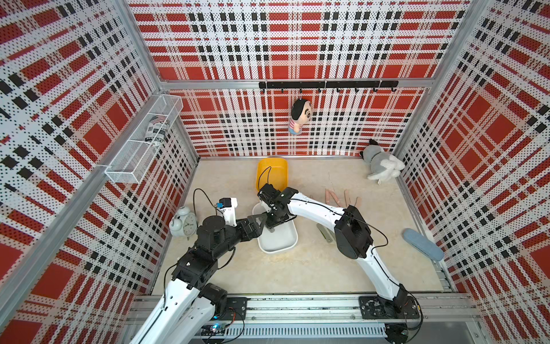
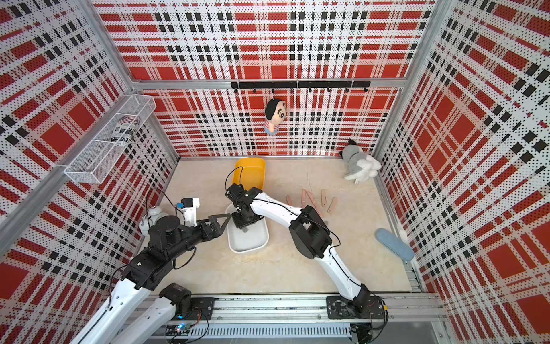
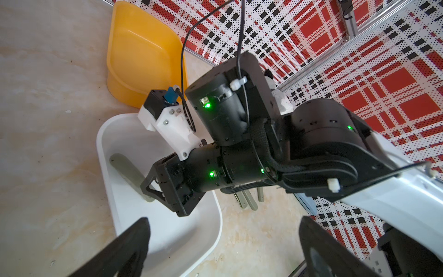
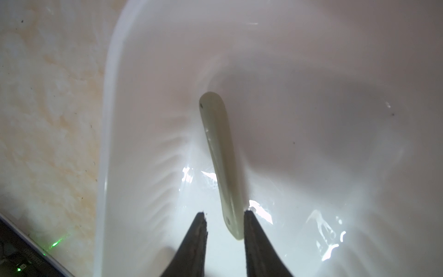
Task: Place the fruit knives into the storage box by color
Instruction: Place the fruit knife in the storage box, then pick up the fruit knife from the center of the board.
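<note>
1. Knife (image 4: pixel 219 153), olive grey-green (slim, flat, rounded ends, a small dark dot near each end), lies inside the white box (image 4: pixel 105 120).
2. Right gripper (image 4: pixel 225 213) straddles one end of it, jaws slightly parted, one finger touching it, not clamping.
3. Left gripper (image 3: pixel 224 219) gapes wide, empty.
4. Pink knives (image 1: pixel 327 196) lie on the table (image 1: pixel 297 268), apart from the box.

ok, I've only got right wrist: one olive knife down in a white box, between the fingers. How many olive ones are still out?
Observer: Looks like three olive knives, on the table just outside the white box.
Operator: Pink ones?
Observer: The pink knives lie loose on the table, none seen in the yellow box.
Operator: Left arm?
Observer: The left fingers are wide open, empty, next to the white box.
</note>
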